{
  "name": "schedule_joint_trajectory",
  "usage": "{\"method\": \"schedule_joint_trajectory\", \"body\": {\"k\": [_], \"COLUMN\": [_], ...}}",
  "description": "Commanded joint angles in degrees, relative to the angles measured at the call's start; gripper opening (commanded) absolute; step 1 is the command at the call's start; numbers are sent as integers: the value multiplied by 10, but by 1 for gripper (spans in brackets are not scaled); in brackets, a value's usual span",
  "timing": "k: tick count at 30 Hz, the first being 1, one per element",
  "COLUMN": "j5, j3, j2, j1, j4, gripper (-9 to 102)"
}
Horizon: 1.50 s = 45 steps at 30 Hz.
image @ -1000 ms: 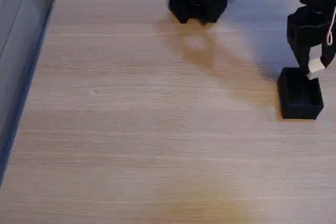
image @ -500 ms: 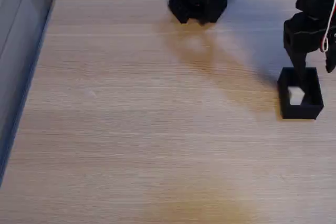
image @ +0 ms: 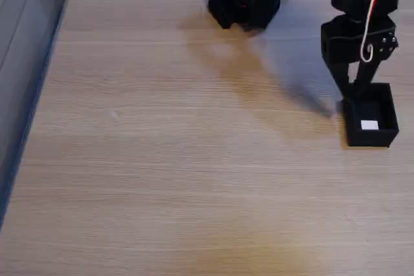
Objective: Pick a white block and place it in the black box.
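Inside the black box (image: pixel 388 135) lies the white block (image: pixel 369 125), while my gripper (image: pixel 352 90), jaws spread and empty, could clip its rim and tip it.

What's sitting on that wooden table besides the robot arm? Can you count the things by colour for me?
White: 1, the white block, lying inside the box.
Black: 1, the black box, at the right edge of the table in the fixed view.
Total: 2 things. The gripper hangs open just above the box's far rim.
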Motion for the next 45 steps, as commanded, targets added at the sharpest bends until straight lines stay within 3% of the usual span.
{"method": "schedule_joint_trajectory", "body": {"k": [1,12,23,32,34,45], "j5": [-55,-205,-298,-330,-297,-293], "j3": [83,460,739,745,745,745], "j2": [92,389,694,824,863,879], "j1": [30,171,296,302,287,276], "j4": [-28,-134,-121,109,137,147], "gripper": [0,0,0,0,0,0]}}
